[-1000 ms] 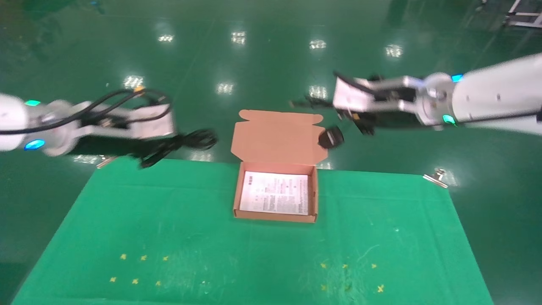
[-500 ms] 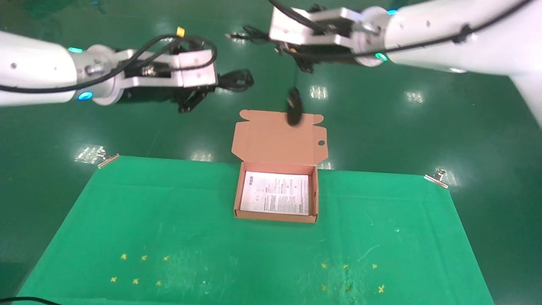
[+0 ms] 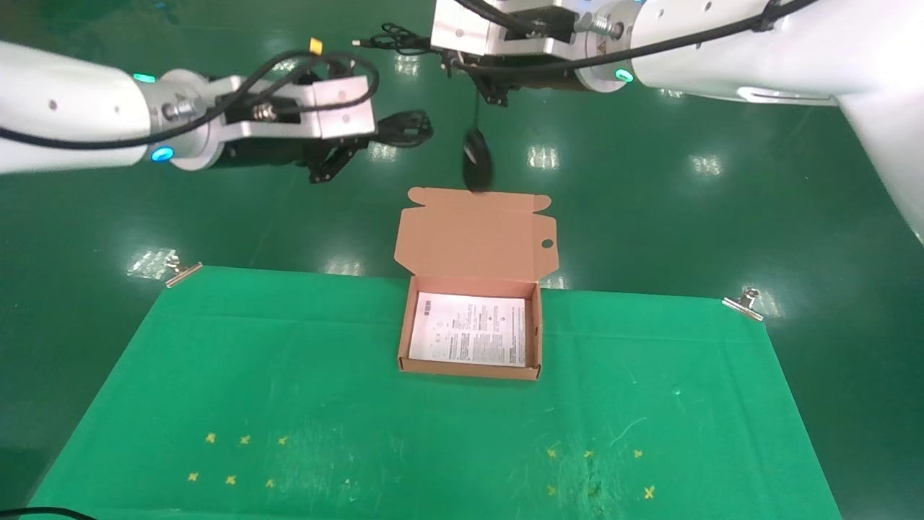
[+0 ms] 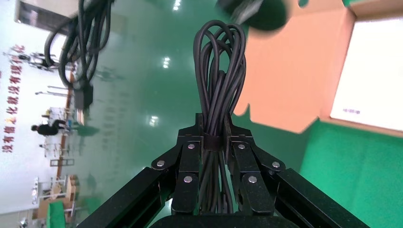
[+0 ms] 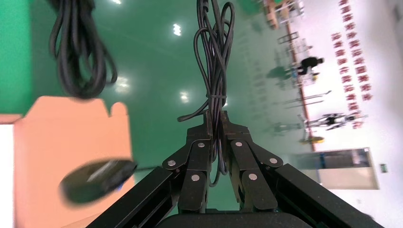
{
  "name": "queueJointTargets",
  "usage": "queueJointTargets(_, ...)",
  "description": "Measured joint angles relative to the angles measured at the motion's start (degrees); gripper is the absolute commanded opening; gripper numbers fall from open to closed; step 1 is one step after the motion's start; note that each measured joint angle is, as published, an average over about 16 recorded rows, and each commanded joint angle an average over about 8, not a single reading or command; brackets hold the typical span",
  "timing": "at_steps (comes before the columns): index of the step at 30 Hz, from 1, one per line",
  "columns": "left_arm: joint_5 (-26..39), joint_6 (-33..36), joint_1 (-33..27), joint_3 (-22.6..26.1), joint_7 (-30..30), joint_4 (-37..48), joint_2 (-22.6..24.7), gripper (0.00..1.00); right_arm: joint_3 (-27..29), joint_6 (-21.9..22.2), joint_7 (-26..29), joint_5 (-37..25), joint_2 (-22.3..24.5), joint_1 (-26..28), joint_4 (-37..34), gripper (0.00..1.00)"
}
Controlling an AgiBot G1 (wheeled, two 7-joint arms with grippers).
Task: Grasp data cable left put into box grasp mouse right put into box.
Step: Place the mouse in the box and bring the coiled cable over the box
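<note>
Both arms reach forward, raised high: the left gripper [image 3: 339, 155] and right gripper [image 3: 491, 90] each have their 2 fingers clamped tight, wrists level, pointing inward.

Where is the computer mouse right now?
In the head view the mouse hangs in the air by its cord, which the right gripper pinches shut; it dangles just above the far edge of the box lid, right of the data cable.

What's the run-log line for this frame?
left gripper: shut on cable, raised behind box | right gripper: shut on mouse cord, mouse dangling above lid | box: open, only sheet inside
</note>
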Motion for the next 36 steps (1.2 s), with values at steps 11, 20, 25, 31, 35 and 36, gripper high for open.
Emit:
queueJointTargets(11, 4.09, 1.67, 2.06, 0.98, -2.42, -2.45, -2.7, 0.0, -1.45, -1.57, 1.72, -0.38, -0.42, -2.96, -0.64, 0.0)
queueJointTargets(20, 7.21, 3.48, 2.99, 1.67, -4.52, -3.7, -4.42, 0.0, -3.35, -2.03, 2.33, 0.22, -1.81, -6.03, -2.38, 0.0)
queueJointTargets(25, 7.98, 3.87, 3.16, 1.79, -5.16, -4.08, -4.71, 0.0, -5.02, -2.18, 2.44, 1.31, -2.54, -7.69, -3.36, 0.0)
queueJointTargets(31, 8.17, 3.95, 3.22, 1.8, -5.42, -4.33, -4.74, 0.0, -7.66, -2.03, 2.77, 3.39, -3.04, -9.44, -3.64, 0.0)
queueJointTargets(35, 8.2, 3.97, 3.23, 1.8, -5.47, -4.37, -4.75, 0.0, -9.69, -1.34, 3.32, 5.1, -3.26, -10.36, -3.55, 0.0)
queueJointTargets(36, 8.21, 3.97, 3.24, 1.8, -5.48, -4.38, -4.75, 0.0, -10.22, -1.07, 3.51, 5.54, -3.31, -10.56, -3.58, 0.0)
